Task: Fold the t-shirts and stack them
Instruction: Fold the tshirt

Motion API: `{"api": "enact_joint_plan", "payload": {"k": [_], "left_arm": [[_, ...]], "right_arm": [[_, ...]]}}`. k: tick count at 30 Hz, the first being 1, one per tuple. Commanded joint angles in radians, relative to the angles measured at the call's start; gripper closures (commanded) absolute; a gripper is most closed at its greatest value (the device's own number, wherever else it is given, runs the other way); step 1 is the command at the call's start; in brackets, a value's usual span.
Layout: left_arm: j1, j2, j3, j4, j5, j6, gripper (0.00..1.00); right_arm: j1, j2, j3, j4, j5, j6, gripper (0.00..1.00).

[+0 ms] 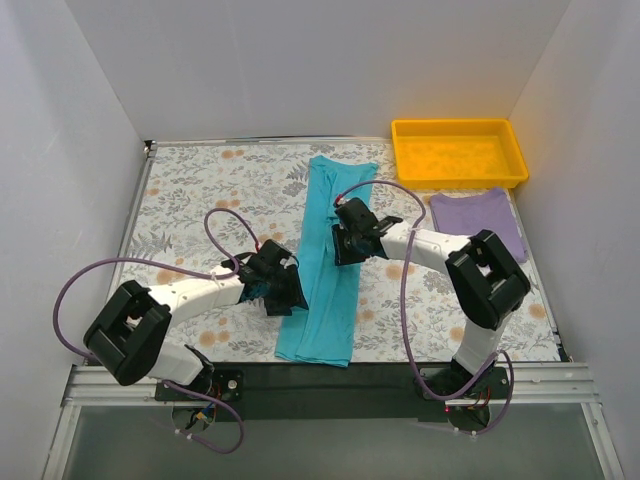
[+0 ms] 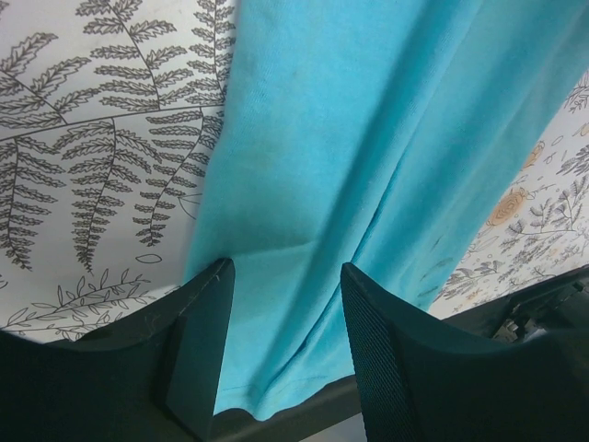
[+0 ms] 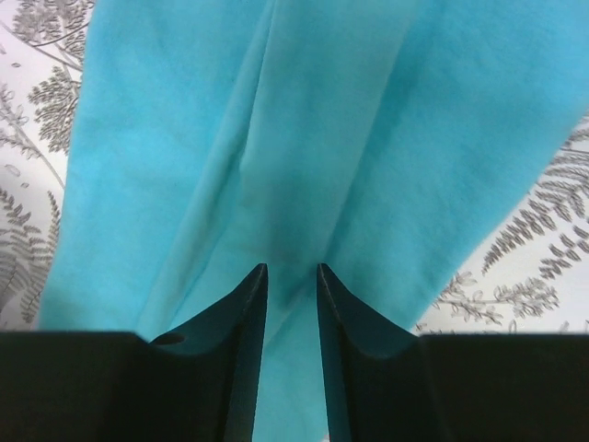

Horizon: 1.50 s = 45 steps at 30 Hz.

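While your right gripper (image 3: pixel 292 269) is part open over the teal shirt (image 1: pixel 325 320) mid-frame, your left gripper (image 2: pixel 287 267) is straddling its edge, can't tell if gripping, so you're risking a lopsided, slipping fold.

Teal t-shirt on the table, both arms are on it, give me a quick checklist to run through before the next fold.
1. Teal cloth t-shirt lies as a long narrow strip, flat on the floral table cover: ok.
2. Right arm's fingers stand apart over a ridge at the strip's middle, with creases running into their narrow gap: not gripping.
3. Left arm's fingers gripping the strip's left edge: cannot tell; they stand apart with cloth between them.
4. Pale lavender cloth t-shirt folded, apart from both arms: ok.
5. Yellow plastic tray clear of the strip: ok.
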Motion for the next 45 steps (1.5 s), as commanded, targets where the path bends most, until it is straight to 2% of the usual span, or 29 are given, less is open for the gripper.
{"api": "enact_joint_plan", "payload": {"k": [1,6,14,21,28,30,35,39,43,45], "left_arm": [[-0.005,-0.037,0.001,0.001,-0.02,-0.02,0.53],[-0.007,-0.066,0.037,-0.025,-0.078,-0.02,0.52],[-0.007,0.049,0.155,-0.039,-0.138,0.027,0.5],[0.009,0.141,0.272,-0.063,-0.291,0.089,0.51],[0.024,0.257,0.294,-0.043,-0.299,0.107,0.56],[0.024,0.277,0.295,-0.037,-0.285,0.098,0.57],[0.03,0.348,0.326,-0.028,-0.256,0.055,0.58],[0.035,0.423,0.442,-0.036,-0.239,0.032,0.58],[0.036,0.484,0.544,-0.077,-0.247,0.035,0.57],[0.038,0.478,0.556,-0.103,-0.254,0.034,0.55]], "right_arm": [[-0.012,-0.116,-0.038,0.057,-0.005,-0.031,0.69],[-0.061,-0.144,-0.091,0.076,0.0,-0.028,0.68],[-0.106,-0.104,-0.107,0.074,0.046,-0.018,0.72],[-0.107,-0.079,-0.107,0.056,0.058,0.013,0.73],[-0.126,-0.026,-0.092,0.041,0.087,-0.019,0.74],[-0.138,-0.004,-0.084,0.042,0.095,-0.038,0.77],[-0.19,0.06,-0.012,0.022,0.162,-0.096,0.91],[-0.265,0.143,0.094,-0.004,0.196,-0.16,0.99],[-0.318,0.186,0.223,-0.044,0.189,-0.234,0.98],[-0.319,0.177,0.261,-0.091,0.17,-0.242,0.94]]}}
